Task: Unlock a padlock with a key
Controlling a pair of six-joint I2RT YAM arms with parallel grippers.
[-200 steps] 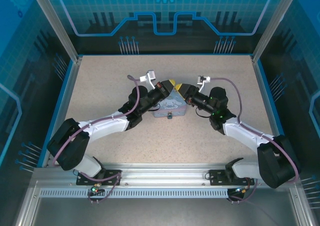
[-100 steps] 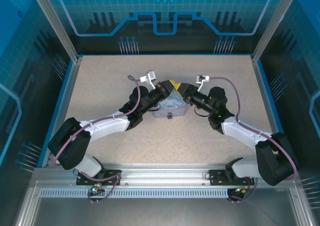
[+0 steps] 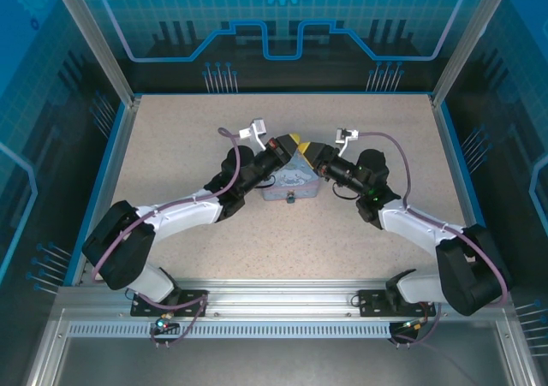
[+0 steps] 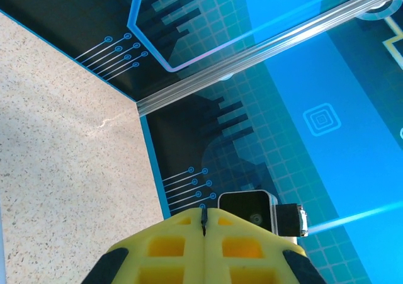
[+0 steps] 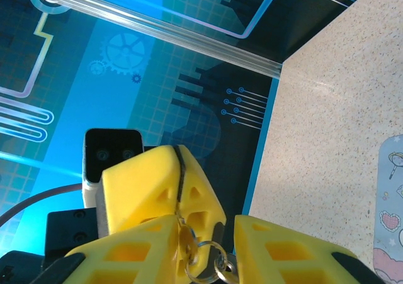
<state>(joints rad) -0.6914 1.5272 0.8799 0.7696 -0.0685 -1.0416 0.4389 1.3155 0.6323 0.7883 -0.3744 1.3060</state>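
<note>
Two grippers meet tip to tip directly above the far edge of the pale blue box (image 3: 287,187), which lies flat on the speckled table (image 3: 171,138). In the top view the left gripper (image 3: 291,143) comes in over the box from its left side and the right gripper (image 3: 306,151) from its right side. The padlock and the key are too small to make out from this height.

From the left wrist, the left gripper is clenched: its two yellow fingers (image 4: 170,246) press together with only a thin dark seam between them. What it holds, if anything, I cannot tell from this side. The camera block of the right arm (image 4: 247,207) sits just beyond its tip.

From the right wrist, with the box at the right border, the right gripper (image 5: 206,230) has its fingers apart, and the closed tip of the left gripper pokes down into the gap. At that tip sits a small metal piece (image 5: 187,235), and a wire ring (image 5: 218,265) hangs just beside it, towards the box. I cannot say which is padlock and which is key, nor how its long axis lies. Whether the right fingers already press on anything, I cannot tell.

In my judgement the next move depends on this: the metal parts lie between the right fingers, so both arms are equally near.
</note>
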